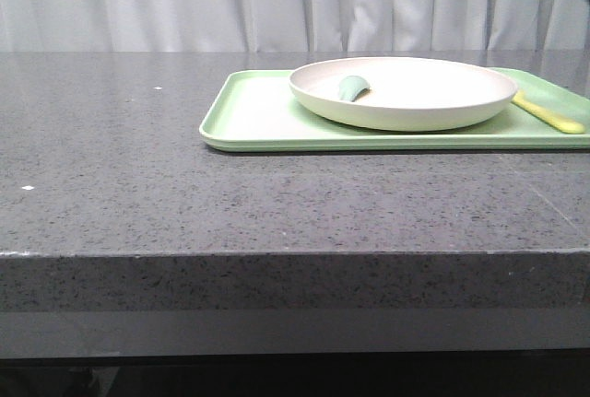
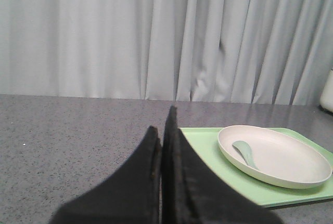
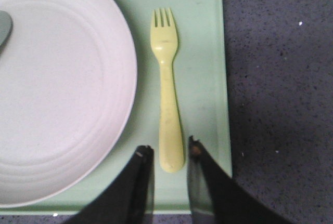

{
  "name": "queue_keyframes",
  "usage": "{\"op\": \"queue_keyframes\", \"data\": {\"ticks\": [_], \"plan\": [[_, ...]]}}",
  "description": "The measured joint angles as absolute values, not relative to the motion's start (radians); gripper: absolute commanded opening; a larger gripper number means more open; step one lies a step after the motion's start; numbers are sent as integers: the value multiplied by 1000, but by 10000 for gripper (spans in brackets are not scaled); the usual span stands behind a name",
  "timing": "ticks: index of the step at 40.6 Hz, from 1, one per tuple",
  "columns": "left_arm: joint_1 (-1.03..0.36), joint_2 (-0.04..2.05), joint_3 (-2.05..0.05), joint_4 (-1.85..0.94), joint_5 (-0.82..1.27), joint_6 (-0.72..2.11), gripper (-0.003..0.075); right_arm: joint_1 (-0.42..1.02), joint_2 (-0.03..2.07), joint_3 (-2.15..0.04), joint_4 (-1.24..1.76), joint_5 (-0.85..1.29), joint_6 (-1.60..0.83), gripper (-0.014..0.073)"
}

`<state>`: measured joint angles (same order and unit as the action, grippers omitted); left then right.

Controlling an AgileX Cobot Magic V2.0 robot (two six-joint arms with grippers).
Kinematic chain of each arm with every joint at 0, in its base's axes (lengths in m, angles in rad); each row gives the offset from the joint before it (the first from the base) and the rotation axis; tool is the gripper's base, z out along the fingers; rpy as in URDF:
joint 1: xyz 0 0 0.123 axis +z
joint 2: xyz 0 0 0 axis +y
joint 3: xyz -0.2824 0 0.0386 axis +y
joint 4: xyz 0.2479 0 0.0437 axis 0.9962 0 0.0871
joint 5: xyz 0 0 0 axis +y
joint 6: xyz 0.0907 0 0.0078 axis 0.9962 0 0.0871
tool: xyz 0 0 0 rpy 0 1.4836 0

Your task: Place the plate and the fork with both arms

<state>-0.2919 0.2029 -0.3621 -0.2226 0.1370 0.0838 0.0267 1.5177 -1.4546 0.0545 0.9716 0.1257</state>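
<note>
The cream plate (image 1: pixel 415 93) rests on the light-green tray (image 1: pixel 253 111) at the right of the table, with a grey-green rounded utensil (image 1: pixel 352 87) in it. The pale yellow fork (image 1: pixel 548 116) lies on the tray right of the plate. In the right wrist view my right gripper (image 3: pixel 169 146) is open, one finger on each side of the handle end of the fork (image 3: pixel 166 89), beside the plate (image 3: pixel 62 89). In the left wrist view my left gripper (image 2: pixel 162 120) is shut and empty over bare table, left of the tray (image 2: pixel 208 146) and plate (image 2: pixel 281 156). Only a bit of the right gripper shows in the front view, at the top right edge.
The tray's raised rim (image 3: pixel 222 78) runs close beside the right gripper's outer finger. Dark speckled stone table (image 1: pixel 138 167) extends left of the tray. A grey curtain (image 1: pixel 277 1) hangs behind the table. A pale object (image 2: pixel 328 94) stands at the far right edge.
</note>
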Motion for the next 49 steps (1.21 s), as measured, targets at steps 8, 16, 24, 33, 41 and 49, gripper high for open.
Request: {"op": "queue_keyframes", "data": {"ticks": [8, 16, 24, 33, 41, 49], "plan": [[-292, 203, -362, -223, 137, 85, -18, 27, 1350, -1324, 55, 942, 126, -69], [-292, 203, -362, -223, 137, 85, -18, 27, 1106, -1050, 55, 780, 126, -69], [-292, 203, -362, -223, 137, 85, -18, 27, 829, -721, 55, 542, 112, -69], [-292, 203, -362, -223, 137, 85, -18, 27, 493, -451, 55, 400, 109, -69], [-292, 203, -362, -223, 137, 85, -18, 27, 286, -371, 55, 383, 109, -69], [-292, 203, -362, -223, 137, 85, -18, 27, 230, -366, 55, 362, 109, -69]]}}
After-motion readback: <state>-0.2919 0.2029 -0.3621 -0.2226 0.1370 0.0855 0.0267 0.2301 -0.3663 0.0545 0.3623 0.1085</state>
